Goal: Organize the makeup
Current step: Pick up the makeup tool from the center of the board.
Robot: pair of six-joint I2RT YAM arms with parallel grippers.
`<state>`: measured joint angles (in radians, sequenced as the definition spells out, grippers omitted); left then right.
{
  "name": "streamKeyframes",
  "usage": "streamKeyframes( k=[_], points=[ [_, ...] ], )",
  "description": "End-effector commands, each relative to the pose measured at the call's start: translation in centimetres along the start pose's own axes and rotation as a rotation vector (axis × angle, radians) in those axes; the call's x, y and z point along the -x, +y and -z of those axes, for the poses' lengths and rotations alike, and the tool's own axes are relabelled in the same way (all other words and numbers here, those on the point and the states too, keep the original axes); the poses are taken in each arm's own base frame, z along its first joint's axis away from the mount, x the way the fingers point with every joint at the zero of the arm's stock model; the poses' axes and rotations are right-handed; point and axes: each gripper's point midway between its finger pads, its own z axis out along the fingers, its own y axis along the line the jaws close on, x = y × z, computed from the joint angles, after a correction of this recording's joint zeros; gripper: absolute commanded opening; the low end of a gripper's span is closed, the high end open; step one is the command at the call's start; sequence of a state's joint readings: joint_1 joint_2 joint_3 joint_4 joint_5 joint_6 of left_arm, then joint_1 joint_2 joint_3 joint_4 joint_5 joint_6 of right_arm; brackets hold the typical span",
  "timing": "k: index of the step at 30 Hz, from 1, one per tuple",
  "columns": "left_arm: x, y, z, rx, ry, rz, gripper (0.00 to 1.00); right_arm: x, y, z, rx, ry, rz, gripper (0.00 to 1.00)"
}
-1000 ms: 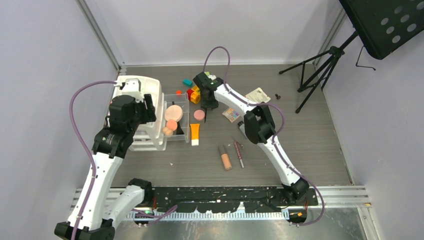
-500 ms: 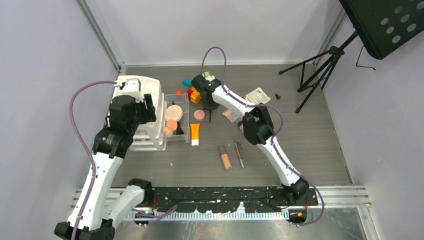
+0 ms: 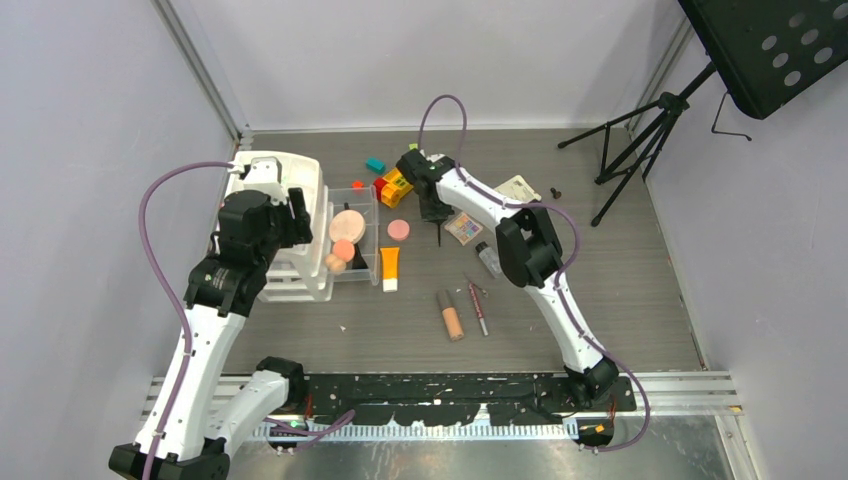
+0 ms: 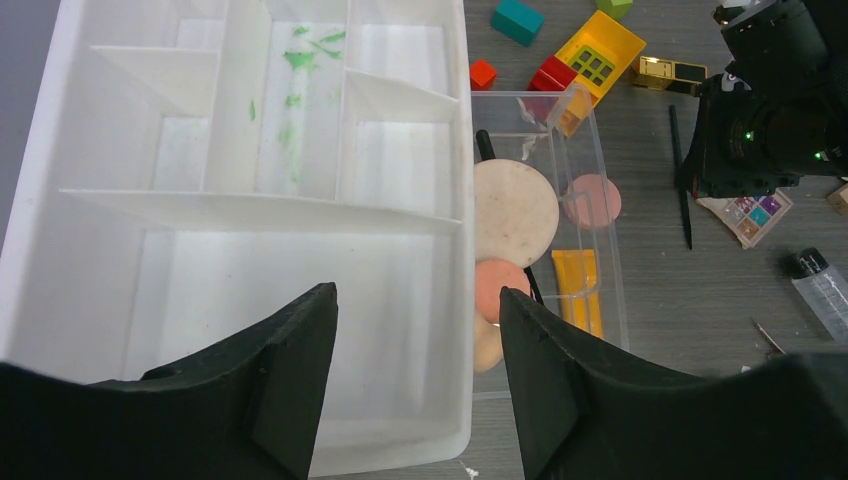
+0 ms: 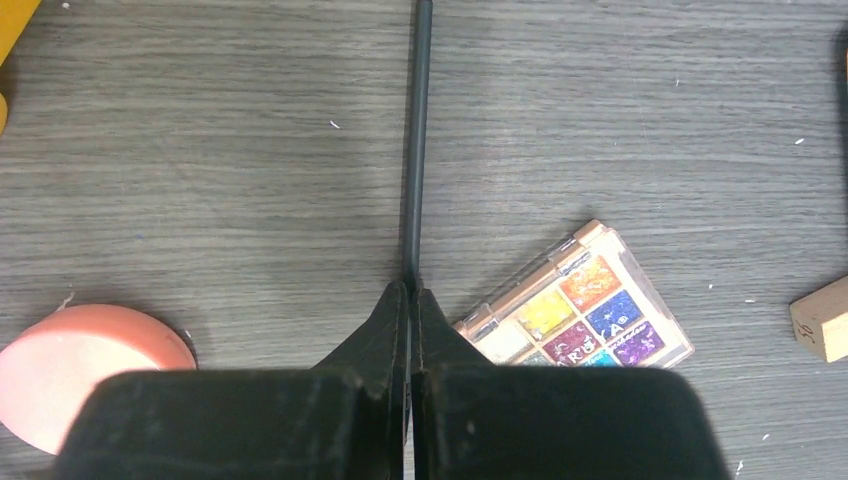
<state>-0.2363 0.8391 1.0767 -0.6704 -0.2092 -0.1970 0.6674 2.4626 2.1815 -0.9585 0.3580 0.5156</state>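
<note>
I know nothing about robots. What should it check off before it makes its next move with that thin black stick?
1. Right gripper shut on the black brush: ok.
2. Brush held near its middle, sticking out on both sides: ok.
3. Brush tip off the table: cannot tell.
4. Eyeshadow palette clear of the fingers: cannot tell, its corner lies very close.
5. Left gripper open, holding nothing: ok.
6. White organizer compartments below it free: ok.

Four round compacts (image 3: 347, 224), perhaps two palettes (image 3: 462, 229)
</note>
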Motion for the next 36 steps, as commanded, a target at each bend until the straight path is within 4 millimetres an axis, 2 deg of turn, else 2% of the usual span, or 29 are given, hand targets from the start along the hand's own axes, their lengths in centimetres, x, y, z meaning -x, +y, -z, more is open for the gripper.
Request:
streamKeyframes(
  k=[1,3,6,12,14,16,18,22,26,27,32,36],
  points=[
    [1.3,-0.2,0.3,-0.012,-0.05,-0.003,0.63,0.1,-1.6,1.0,-0.036,-0.008,0.009,0.0],
    [1.3,-0.2,0.3,-0.014,-0.049,-0.004,0.63,1.1,-1.7,2.2,-0.02,-0.043,-0.005,0.0],
    [1.2,-0.2,0.3,-0.013,-0.047,-0.005,0.63,2.7,-1.4,4.9,0.042,-0.102,-0.038,0.01],
    [1.3,-0.1,0.3,-0.01,-0.05,-0.005,0.63,6.2,0.8,12.4,0.285,-0.227,-0.131,0.01],
    [1.3,-0.2,0.3,-0.01,-0.049,-0.005,0.63,6.4,2.5,14.3,0.389,-0.234,-0.146,0.02],
    [1.3,-0.2,0.3,-0.01,-0.049,-0.005,0.63,6.4,2.8,15.0,0.404,-0.234,-0.163,0.06],
    [1.3,-0.1,0.3,-0.009,-0.049,-0.005,0.63,6.6,1.9,14.4,0.353,-0.25,-0.185,0.12],
    [1.2,-0.1,0.4,-0.011,-0.05,-0.004,0.63,6.5,-0.5,10.7,0.263,-0.216,-0.247,0.36],
    [1.4,-0.2,0.5,-0.016,-0.053,-0.003,0.63,6.3,-1.1,6.8,0.271,-0.133,-0.338,0.41],
    [1.3,-0.2,0.5,-0.015,-0.054,-0.002,0.63,6.3,-1.1,6.1,0.27,-0.127,-0.351,0.45],
    [1.3,-0.2,0.5,-0.014,-0.054,-0.003,0.63,6.0,-1.3,3.5,0.183,-0.092,-0.39,0.53],
    [1.3,-0.2,0.5,-0.016,-0.054,-0.003,0.63,4.6,-1.1,1.9,0.135,-0.046,-0.387,0.54]
  ],
)
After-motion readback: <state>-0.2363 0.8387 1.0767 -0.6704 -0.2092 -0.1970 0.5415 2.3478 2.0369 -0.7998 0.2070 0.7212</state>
